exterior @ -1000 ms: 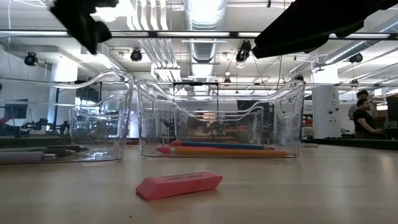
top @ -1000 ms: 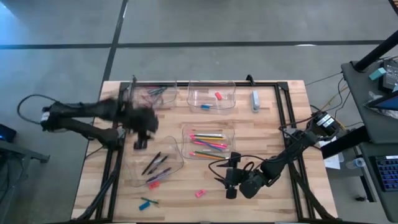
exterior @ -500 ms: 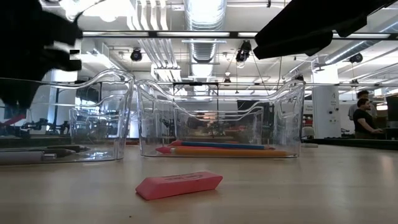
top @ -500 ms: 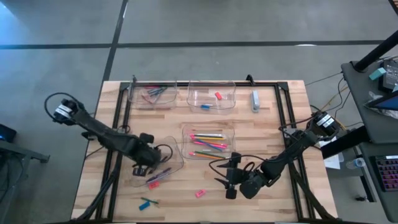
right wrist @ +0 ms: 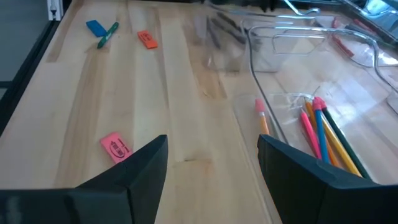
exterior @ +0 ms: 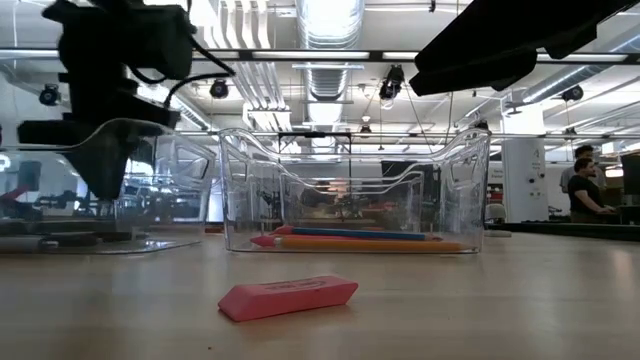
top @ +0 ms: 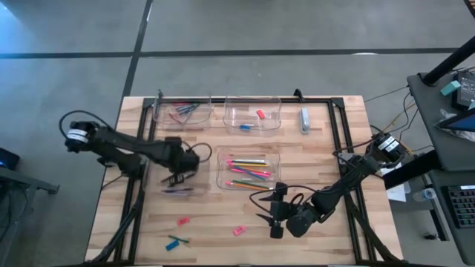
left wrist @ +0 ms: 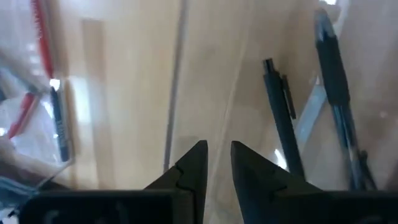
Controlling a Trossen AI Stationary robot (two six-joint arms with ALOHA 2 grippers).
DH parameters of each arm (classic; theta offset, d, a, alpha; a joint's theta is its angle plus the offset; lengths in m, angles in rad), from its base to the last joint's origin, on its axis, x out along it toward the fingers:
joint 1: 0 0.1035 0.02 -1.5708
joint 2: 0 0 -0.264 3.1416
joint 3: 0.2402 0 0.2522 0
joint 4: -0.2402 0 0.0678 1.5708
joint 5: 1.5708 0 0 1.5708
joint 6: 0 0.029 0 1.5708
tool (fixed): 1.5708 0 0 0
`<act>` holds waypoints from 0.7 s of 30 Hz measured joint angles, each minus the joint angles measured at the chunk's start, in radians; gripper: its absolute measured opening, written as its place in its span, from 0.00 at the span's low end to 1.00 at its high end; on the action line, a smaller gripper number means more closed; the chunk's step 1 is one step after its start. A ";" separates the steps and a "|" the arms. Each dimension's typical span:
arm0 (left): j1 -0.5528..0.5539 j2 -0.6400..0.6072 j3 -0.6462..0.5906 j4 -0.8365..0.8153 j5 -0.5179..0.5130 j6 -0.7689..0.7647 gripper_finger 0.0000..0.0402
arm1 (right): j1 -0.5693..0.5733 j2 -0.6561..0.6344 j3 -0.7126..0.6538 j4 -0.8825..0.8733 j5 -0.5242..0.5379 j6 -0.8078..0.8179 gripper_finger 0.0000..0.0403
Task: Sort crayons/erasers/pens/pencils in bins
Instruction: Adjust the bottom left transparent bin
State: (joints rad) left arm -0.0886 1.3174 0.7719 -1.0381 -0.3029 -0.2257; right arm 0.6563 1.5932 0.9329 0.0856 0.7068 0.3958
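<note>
The left claw (top: 178, 178) is pinched narrow and empty inside the clear pen bin (top: 178, 190), which shows blurred under it near the table's (top: 319, 148) left middle; the dark pens (left wrist: 280, 118) lie inside that bin; so the step in hand looks like shifting the pen bin, not picking a single item. Beside it sits the pencil bin (top: 274, 157) with bright pencils (top: 249, 173); two more bins (top: 252, 113) stand along the far edge. The right claw (top: 273, 215) waits wide and empty near the front; loose erasers (top: 238, 231) and a crayon (top: 174, 241) lie on the front boards; next, the bin must be left standing flat.
</note>
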 joint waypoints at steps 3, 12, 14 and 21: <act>0.070 -0.001 0.000 0.013 -0.020 0.026 0.14 | 0.000 0.000 0.000 0.000 -0.004 0.000 0.59; 0.189 -0.008 0.002 0.125 -0.092 0.057 0.14 | 0.000 0.000 0.000 0.000 -0.004 0.005 0.59; 0.199 -0.008 0.013 0.153 -0.091 0.075 0.14 | 0.000 0.000 0.000 0.001 -0.004 0.005 0.59; 0.205 -0.026 0.101 0.166 -0.061 0.080 0.14 | 0.000 0.000 0.000 0.001 -0.004 0.005 0.59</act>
State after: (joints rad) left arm 0.1169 1.2911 0.8726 -0.8726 -0.3635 -0.1457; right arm 0.6563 1.5932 0.9329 0.0864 0.7033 0.4004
